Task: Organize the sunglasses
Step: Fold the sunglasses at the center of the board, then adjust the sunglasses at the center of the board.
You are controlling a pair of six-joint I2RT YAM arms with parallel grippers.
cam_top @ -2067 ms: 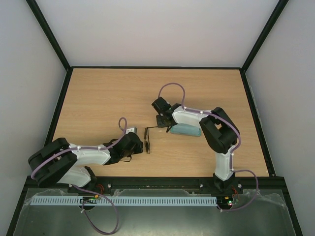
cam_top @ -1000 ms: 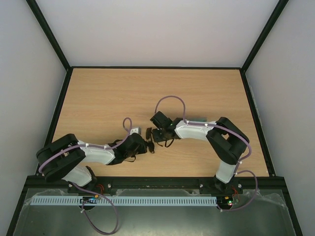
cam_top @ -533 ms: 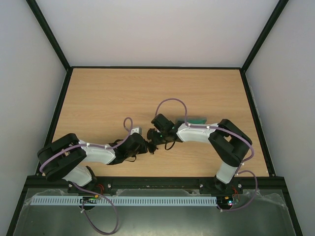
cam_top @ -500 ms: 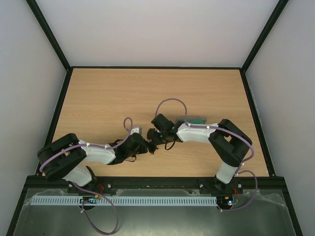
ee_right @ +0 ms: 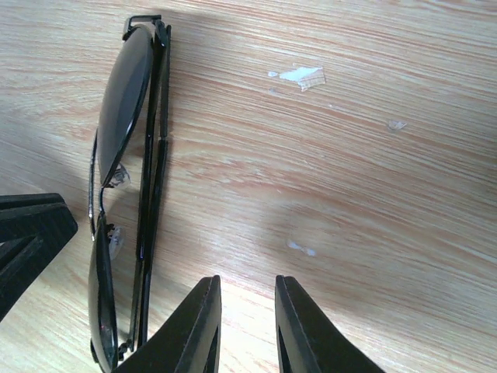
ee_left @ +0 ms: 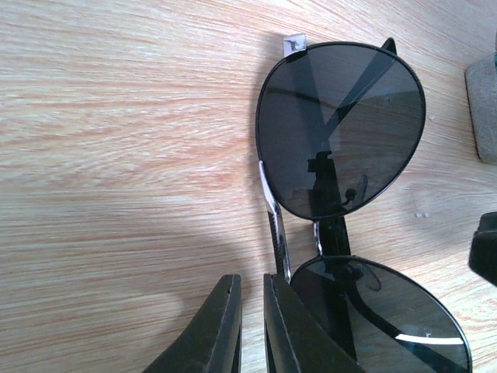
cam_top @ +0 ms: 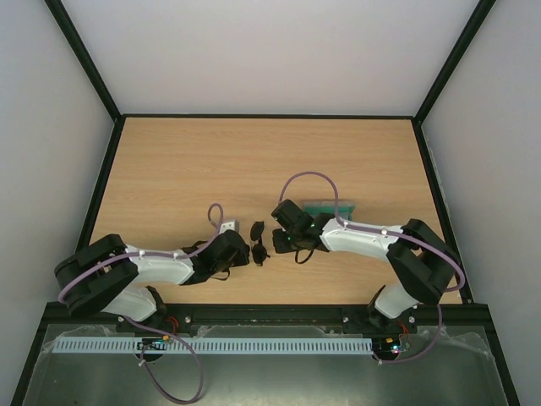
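Sunglasses [cam_top: 259,242] folded, flat on the desk [cam_top: 194,161] near its front middle, between left gripper [ee_left: 252,284] and right gripper [ee_right: 248,286]. Left gripper clenched to a thin slit, tips at the bridge. Right gripper released, slightly parted over wood just beside the folded temples.

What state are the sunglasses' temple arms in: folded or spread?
Folded: on the sunglasses, the temple arms lie flat against the back of the lenses.
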